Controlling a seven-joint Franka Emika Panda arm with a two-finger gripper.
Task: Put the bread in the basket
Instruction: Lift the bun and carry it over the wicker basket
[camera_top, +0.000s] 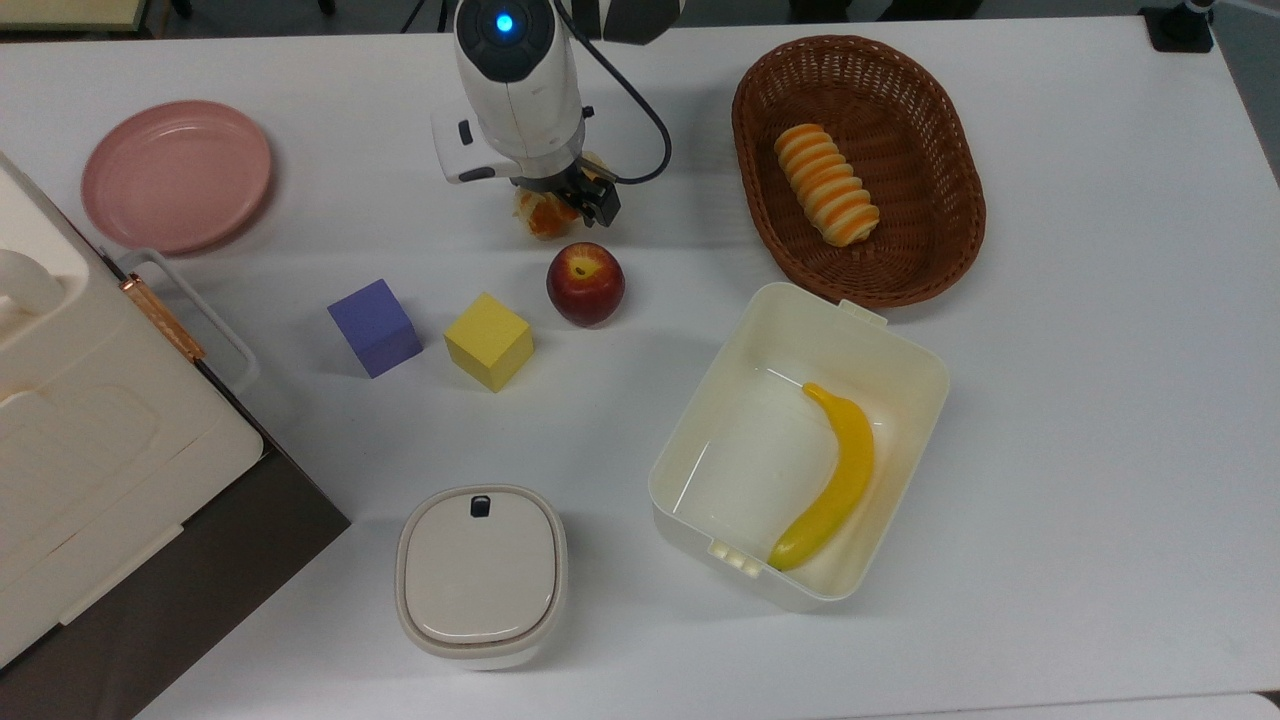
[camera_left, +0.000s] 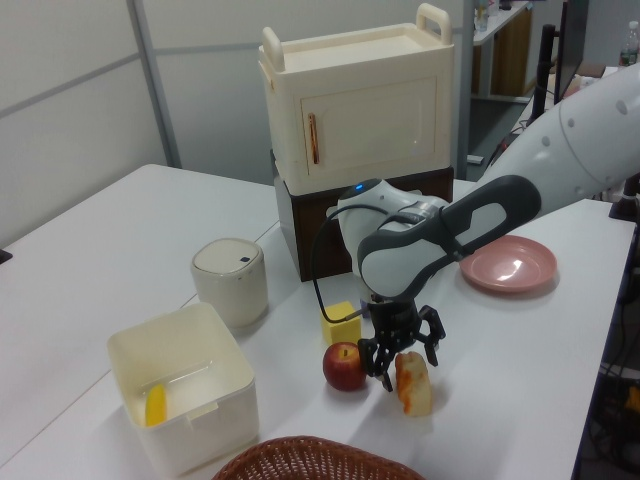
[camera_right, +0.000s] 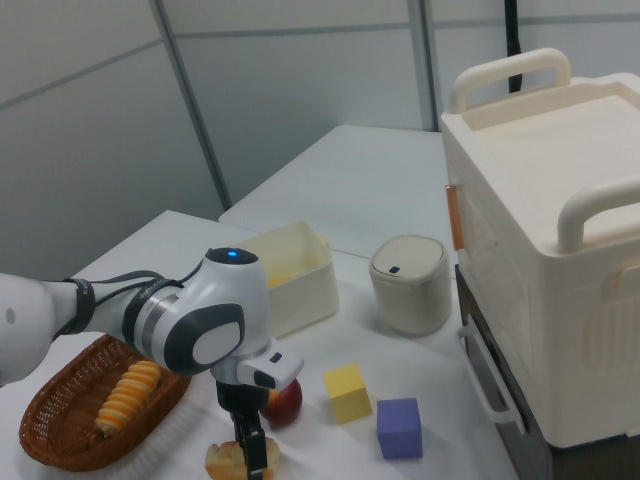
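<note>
Claw poised over the bread, grasp not yet made

The bread (camera_left: 414, 383) lies on the desk (camera_top: 1050, 400) just beside the apple (camera_top: 585, 283), its long axis tilted across the top view. The claw (camera_left: 400, 360) sits directly above it, fingers apart and straddling the roll. The basket (camera_top: 950, 160), holding a striped roll (camera_top: 826, 197), lies well apart toward the top view's right.

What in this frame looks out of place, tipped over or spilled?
Nothing stands out. The bread sits on the table under the open gripper, the apple and both cubes stand apart from it, the basket holds a striped roll, and the banana lies inside the cream tub.
</note>
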